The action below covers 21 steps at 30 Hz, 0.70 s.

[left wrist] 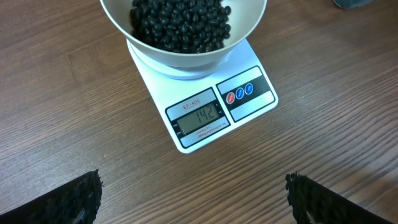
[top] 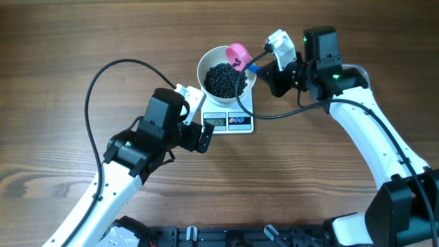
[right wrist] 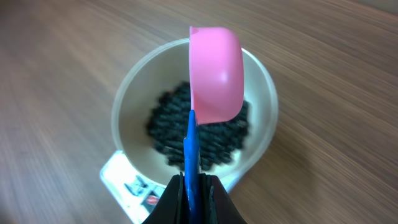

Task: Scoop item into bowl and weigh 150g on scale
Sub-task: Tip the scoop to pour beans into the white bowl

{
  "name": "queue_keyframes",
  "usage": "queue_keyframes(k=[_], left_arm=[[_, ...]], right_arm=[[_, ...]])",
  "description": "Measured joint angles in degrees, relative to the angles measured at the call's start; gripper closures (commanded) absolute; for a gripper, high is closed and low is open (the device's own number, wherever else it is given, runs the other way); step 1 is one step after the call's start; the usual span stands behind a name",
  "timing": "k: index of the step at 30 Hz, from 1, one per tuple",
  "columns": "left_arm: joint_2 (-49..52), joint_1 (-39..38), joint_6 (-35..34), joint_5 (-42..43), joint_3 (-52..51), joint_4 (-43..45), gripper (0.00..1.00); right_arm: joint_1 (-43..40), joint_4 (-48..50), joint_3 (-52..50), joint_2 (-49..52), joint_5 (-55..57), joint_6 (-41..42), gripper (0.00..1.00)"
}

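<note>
1. Now, the white bowl [right wrist: 127, 106] sits on the scale [left wrist: 152, 68], in the middle of the worktop [top: 68, 41]. The black beans [left wrist: 180, 22] lie in a heap inside the bowl.
2. The right tool [right wrist: 191, 190] is clenched on the blue handle [right wrist: 191, 146] of a pink scoop [right wrist: 216, 71].
3. The handle runs straight out from that tool toward the bowl. The pink cup at its far end hangs over the bowl, near the rim on the right arm's side.
4. I cannot tell if there are beans in the cup.
5. The left tool [top: 204, 135] is wide open and holds nothing. It hangs just in front of the scale, on the screen side, and touches nothing.
6. The screen [left wrist: 199, 115] shows 142, so I think a few more beans are needed. The right arm is the one to add them, since it has the scoop.
</note>
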Motion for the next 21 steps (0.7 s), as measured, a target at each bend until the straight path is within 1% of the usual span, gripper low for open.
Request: queue_keyframes(k=[3, 9, 14, 18, 21], left_arm=[[0.0, 0.0, 0.0, 0.0, 0.0, 0.0, 0.00], [0.0, 0.0, 0.0, 0.0, 0.0, 0.0, 0.00], [0.0, 0.0, 0.0, 0.0, 0.0, 0.0, 0.00], [0.0, 0.0, 0.0, 0.0, 0.0, 0.0, 0.00], [0.0, 0.0, 0.0, 0.0, 0.0, 0.0, 0.00]], right_arm=[[0.1, 2.0, 0.0, 0.0, -5.9, -0.1, 0.96], [0.2, 1.0, 0.0, 0.0, -0.3, -2.5, 0.96], [0.1, 2.1, 0.0, 0.0, -5.2, -4.2, 0.96], [0.1, 0.5, 0.0, 0.0, -0.7, -6.1, 0.96], [0.1, -1.3, 0.0, 0.0, -0.5, -8.6, 0.96]])
